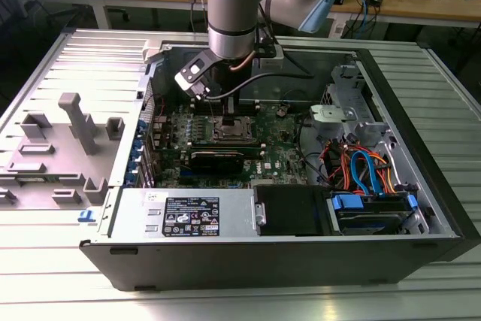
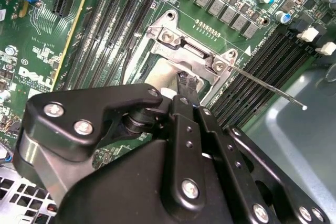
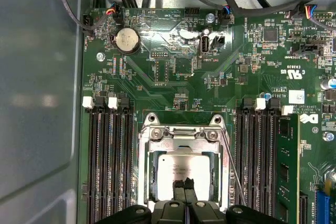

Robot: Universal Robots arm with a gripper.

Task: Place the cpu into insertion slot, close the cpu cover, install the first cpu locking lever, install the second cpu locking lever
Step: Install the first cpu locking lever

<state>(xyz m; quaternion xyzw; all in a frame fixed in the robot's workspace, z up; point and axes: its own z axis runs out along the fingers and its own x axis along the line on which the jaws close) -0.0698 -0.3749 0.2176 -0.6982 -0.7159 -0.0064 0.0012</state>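
The cpu (image 3: 185, 170), a small square chip with a silvery top, lies in the insertion slot (image 3: 148, 182) on the green board. The cpu cover (image 3: 184, 134), a silvery frame, lies down around it, and the chip shows through its cut-out. My gripper (image 3: 184, 186) hovers over the chip's edge, shut, with nothing seen between its black fingertips (image 2: 187, 84). A thin wire locking lever (image 3: 231, 174) runs along one side of the socket, and its free end (image 2: 303, 107) sticks out over the memory slots. In the exterior view the gripper (image 1: 230, 116) hangs straight over the socket (image 1: 231, 131).
Long black memory slots (image 3: 107, 166) flank the socket, with a memory stick (image 3: 287, 166) in one. A coin battery (image 3: 126, 40) and cable plugs sit beyond. The case holds a power supply (image 1: 188, 216) and a drive cage with cables (image 1: 361, 174). A grey fixture (image 1: 75, 122) stands outside.
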